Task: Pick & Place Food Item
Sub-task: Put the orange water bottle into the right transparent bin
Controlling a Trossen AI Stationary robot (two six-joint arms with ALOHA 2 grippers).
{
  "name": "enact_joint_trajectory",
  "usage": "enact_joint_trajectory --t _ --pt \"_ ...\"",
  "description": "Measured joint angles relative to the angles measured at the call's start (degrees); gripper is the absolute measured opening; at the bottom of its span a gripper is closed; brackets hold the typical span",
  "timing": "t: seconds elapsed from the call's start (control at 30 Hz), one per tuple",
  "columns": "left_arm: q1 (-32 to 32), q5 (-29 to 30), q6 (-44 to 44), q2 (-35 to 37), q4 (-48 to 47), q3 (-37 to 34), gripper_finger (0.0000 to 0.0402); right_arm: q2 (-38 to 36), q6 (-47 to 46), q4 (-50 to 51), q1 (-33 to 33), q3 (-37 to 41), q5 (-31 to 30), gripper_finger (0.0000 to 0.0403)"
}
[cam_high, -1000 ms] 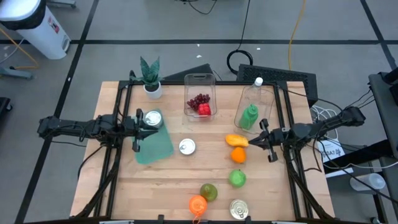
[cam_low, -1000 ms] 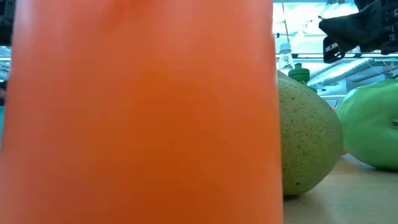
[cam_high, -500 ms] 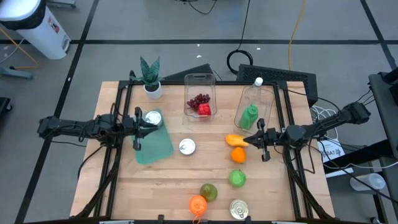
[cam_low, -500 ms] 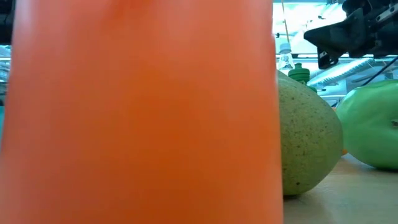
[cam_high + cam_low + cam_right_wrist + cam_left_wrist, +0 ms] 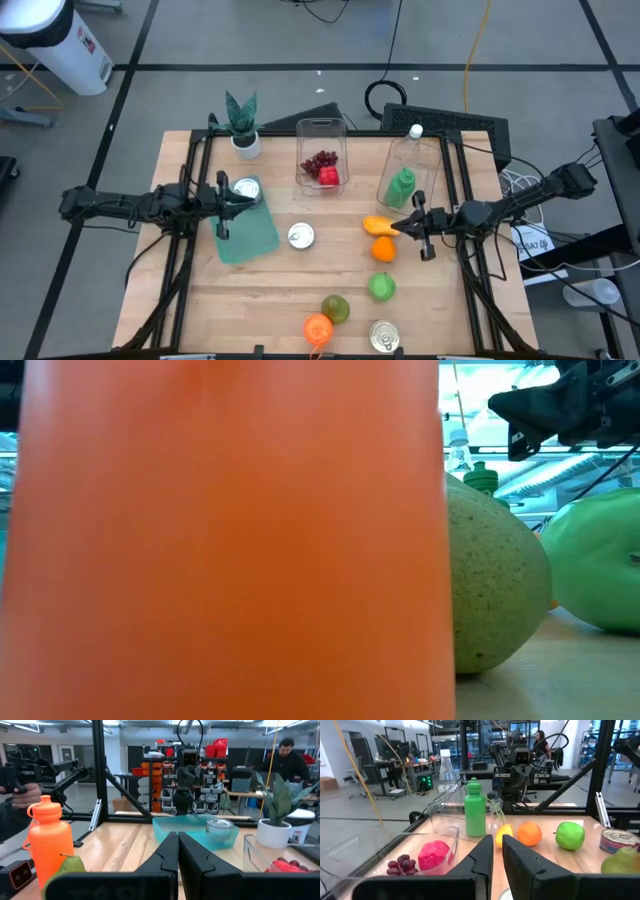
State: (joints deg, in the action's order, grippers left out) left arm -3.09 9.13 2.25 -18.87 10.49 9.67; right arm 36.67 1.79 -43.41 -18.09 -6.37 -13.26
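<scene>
While nothing is yet in my grasp, my right claw [image 5: 404, 228] hangs closed and empty above the right side of the wooden table [image 5: 260, 300], its tip just beside a yellow fruit [image 5: 378, 225]. An orange [image 5: 383, 249] lies touching that fruit on the nearer side, and a green apple [image 5: 381, 287] sits a little farther toward the front edge. My left claw [image 5: 229, 208] waits closed and empty over a teal tray [image 5: 252, 238] on the left, where a tin can [image 5: 245, 189] rests. At the far edge stands a clear container [image 5: 322, 160] holding grapes and a red item.

The task names no particular food. Judging from my position, the yellow fruit seems the likely pick. To do this well, I should spread my fingers before descending, centre them across the fruit's narrow width, and approach from the side away from the orange so I do not nudge it.
</scene>
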Motion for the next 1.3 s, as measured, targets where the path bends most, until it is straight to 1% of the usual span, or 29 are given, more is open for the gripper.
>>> enact_joint_trajectory --t 0.4,0.47,0.57,0.63,0.83,0.97,1.07,1.13,1.2,1.3 --pt "0.0 0.2 -2.3 -3.2 0.1 0.0 0.0051 0.1 2.5 -1.9 0.2 0.0 -0.1 0.0" --pt "0.0 2.2 -1.7 -3.4 0.3 0.0 0.0051 0.1 2.6 -2.6 0.9 0.0 -0.1 0.0" --pt "0.0 6.9 -2.7 -3.4 0.4 0.0 0.0051 0.1 2.4 -3.0 2.2 0.0 -0.1 0.0" --pt "0.0 8.1 -3.8 -3.4 0.2 0.0 0.0051 0.1 2.4 -3.0 2.8 0.0 0.0 0.0" --pt "0.0 6.4 -4.6 -4.5 -0.1 0.0 0.0051 0.7 2.4 -3.0 3.9 0.0 0.0 0.0" --pt "0.0 7.0 -4.9 -5.8 0.0 0.0 0.0051 1.5 2.4 -3.0 4.3 0.0 0.0 0.0" --pt "0.0 7.4 -3.1 -6.6 0.0 0.0 0.0051 1.9 3.1 -4.2 4.5 0.0 0.0 0.0004" --pt "-0.1 6.2 -1.9 -7.1 0.0 0.0 0.0051 2.5 3.3 -5.8 4.5 -0.2 -0.2 0.0009" --pt "-0.5 5.2 -1.9 -7.6 0.0 0.0 0.0051 3.4 3.4 -5.7 4.4 -1.4 -0.1 0.0017" --pt "-0.9 4.3 -4.9 -8.2 0.1 0.0 0.0051 6.2 3.5 -2.6 3.3 -5.0 -0.2 0.0032"
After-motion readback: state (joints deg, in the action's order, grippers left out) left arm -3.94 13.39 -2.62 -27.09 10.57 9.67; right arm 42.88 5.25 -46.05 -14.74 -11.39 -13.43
